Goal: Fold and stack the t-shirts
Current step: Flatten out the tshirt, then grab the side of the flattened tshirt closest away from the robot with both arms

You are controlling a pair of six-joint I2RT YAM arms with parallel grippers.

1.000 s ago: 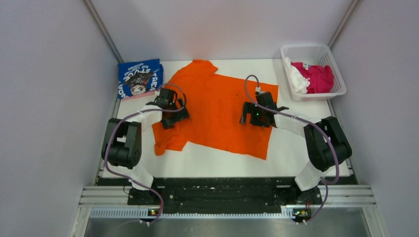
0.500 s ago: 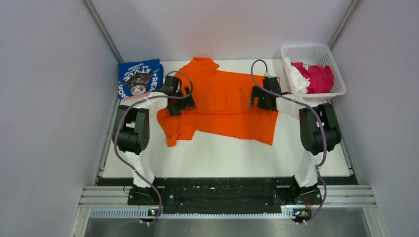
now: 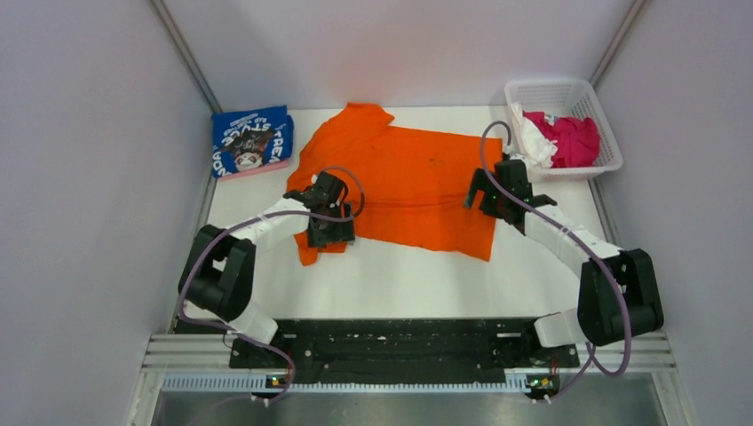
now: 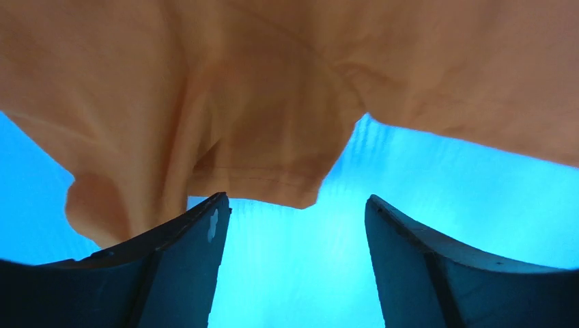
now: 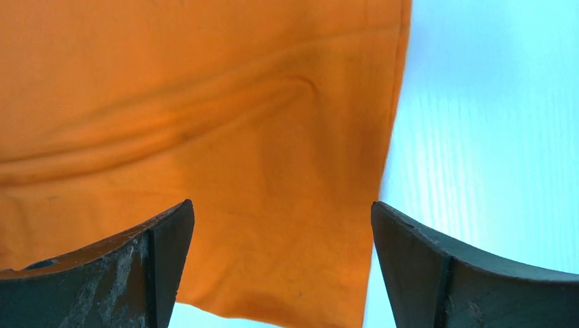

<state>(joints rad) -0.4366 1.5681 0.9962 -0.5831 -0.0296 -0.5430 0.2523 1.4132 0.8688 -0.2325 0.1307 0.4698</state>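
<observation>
1. Nearest you, the left gripper (image 3: pixel 330 228) hangs over the near-left sleeve of the orange t-shirt (image 3: pixel 400 177). Your left wrist view shows its fingers (image 4: pixel 184 246) spread wide with nothing between them, and the sleeve's hem just beyond the gap.
2. Slightly farther, the right gripper (image 3: pixel 495 191) is over the shirt's right edge, its fingers (image 5: pixel 136 266) also spread, with cloth and bare table (image 5: pixel 478 102) beneath.
3. The orange t-shirt lies opened out and lightly creased across the table's middle.
4. At the far left, the blue t-shirt (image 3: pixel 251 142) sits folded, print up.
5. At the far right, the basket (image 3: pixel 568 86) holds a crumpled magenta shirt (image 3: pixel 573 140) and a white shirt (image 3: pixel 533 142).
</observation>
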